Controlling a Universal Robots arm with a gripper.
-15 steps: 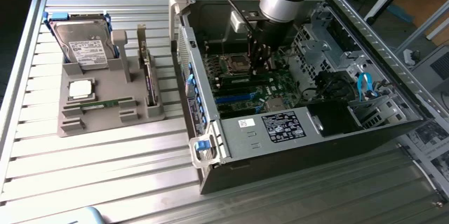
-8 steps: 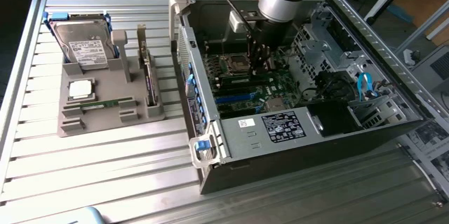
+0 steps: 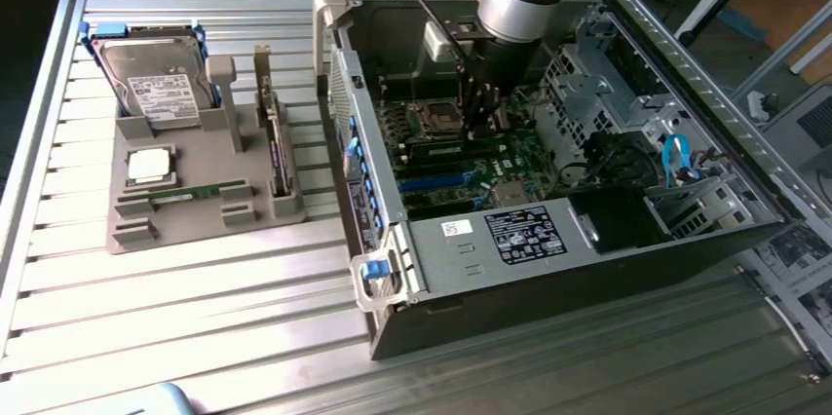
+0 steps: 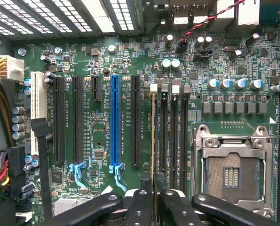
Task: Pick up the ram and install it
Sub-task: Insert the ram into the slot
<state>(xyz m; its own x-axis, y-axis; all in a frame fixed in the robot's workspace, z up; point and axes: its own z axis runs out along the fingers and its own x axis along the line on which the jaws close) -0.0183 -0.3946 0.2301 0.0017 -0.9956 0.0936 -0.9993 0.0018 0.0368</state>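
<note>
**Memory stick held over board slots**

I log the hand (image 3: 482, 121) inside the open computer case (image 3: 547, 240), nearly closed, its black fingers (image 4: 139, 205) pinching the ram (image 4: 153, 136) edge-on. In the wrist view the ram stands upright along the first of the memory slots (image 4: 173, 136), between the blue card slot (image 4: 115, 122) and the empty processor socket (image 4: 232, 174). On the desk (image 3: 195, 318), at 9 o'clock from the case, a grey tray (image 3: 195, 191) carries a hard drive (image 3: 156, 89) and a silver chip (image 3: 150, 166).
</note>
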